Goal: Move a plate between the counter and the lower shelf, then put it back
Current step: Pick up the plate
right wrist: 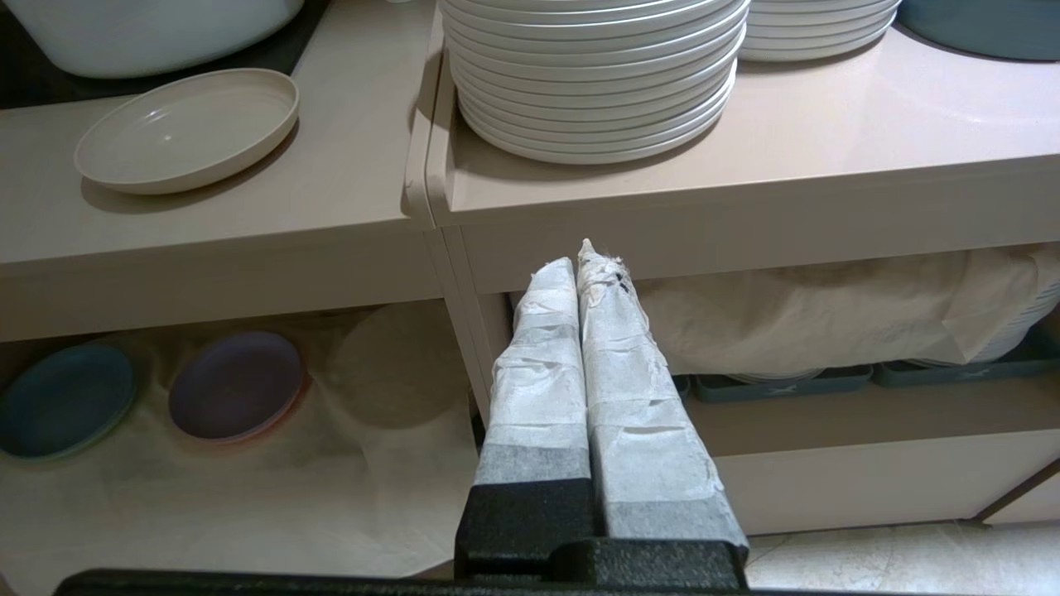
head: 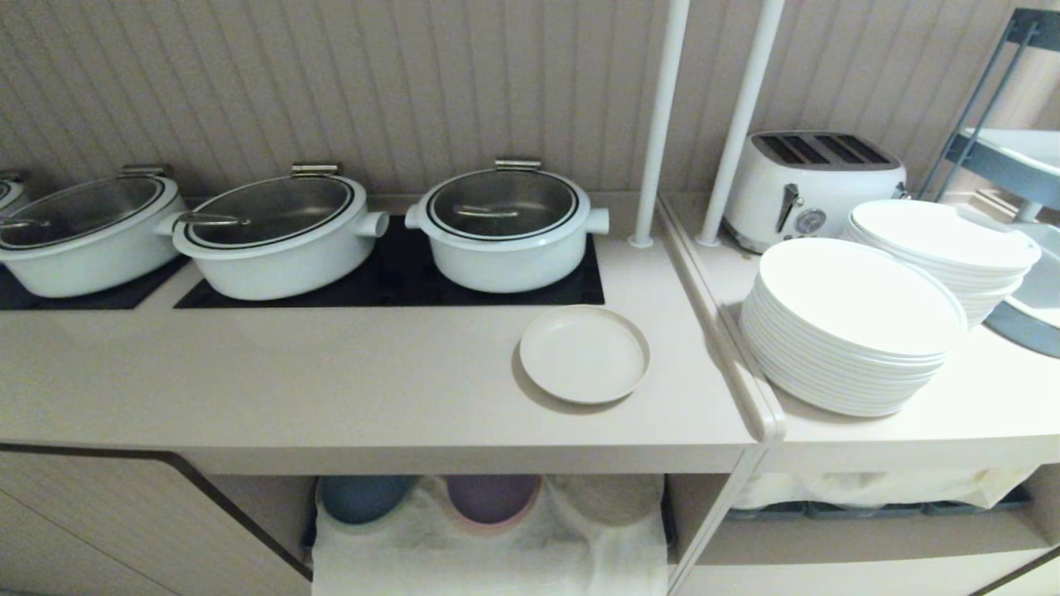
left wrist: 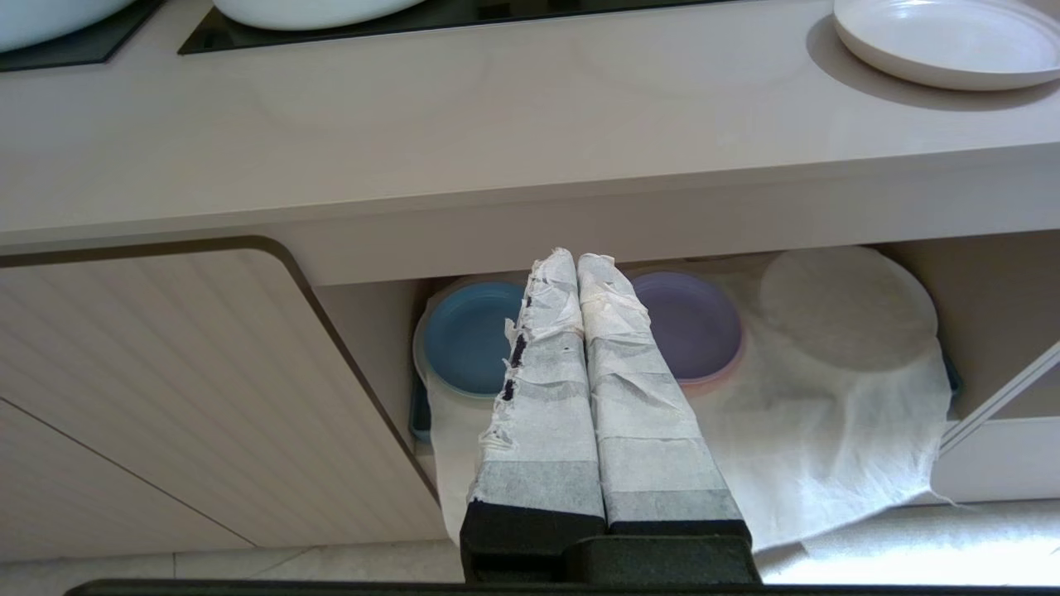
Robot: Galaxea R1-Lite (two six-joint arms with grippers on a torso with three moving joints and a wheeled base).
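From the head camera I see neither arm, but the small round matte cream plate (head: 584, 353) lying flat on the long beige desk (head: 331, 381), just in front of the black hob panel (head: 397, 277). The wrist cameras show the cloth-draped lower shelf (left wrist: 828, 430) closer. My left tool (left wrist: 577, 263) and right tool (right wrist: 578, 258) hang before the cabinets, taped fingers pressed together, holding nothing.

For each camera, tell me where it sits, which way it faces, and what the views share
Head: up high, looking down at the counter; no arm shows.
Left wrist: low, behind the shut left claw, facing the lower shelf.
Right wrist: low, behind the shut right claw, facing the cabinet divider.
All three share the plate.
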